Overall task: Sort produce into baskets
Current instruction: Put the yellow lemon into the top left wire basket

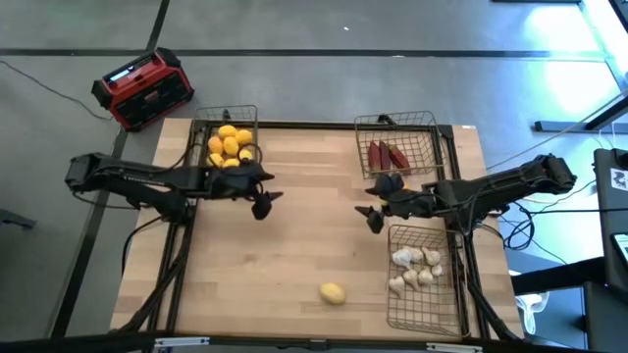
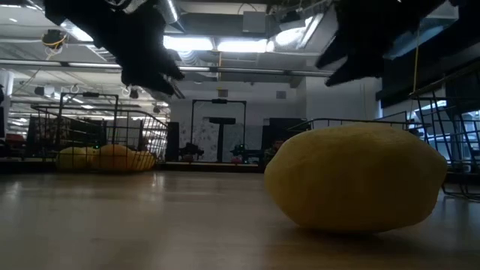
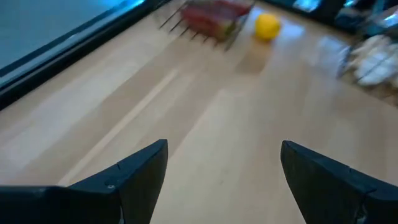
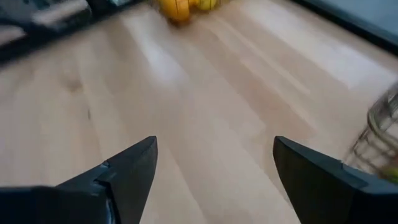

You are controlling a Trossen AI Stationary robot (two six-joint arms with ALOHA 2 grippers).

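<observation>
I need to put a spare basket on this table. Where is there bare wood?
Widest bare patch: the near left of the table, left of the loose lemon. The middle, between the two pincers, is free too. The right edge is crowded by the garlic basket.

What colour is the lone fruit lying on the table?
Yellow; the lone fruit shows best in the low view.

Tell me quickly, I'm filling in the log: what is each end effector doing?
Left end effector: open, holding nothing.
Right end effector: open, holding nothing.
</observation>
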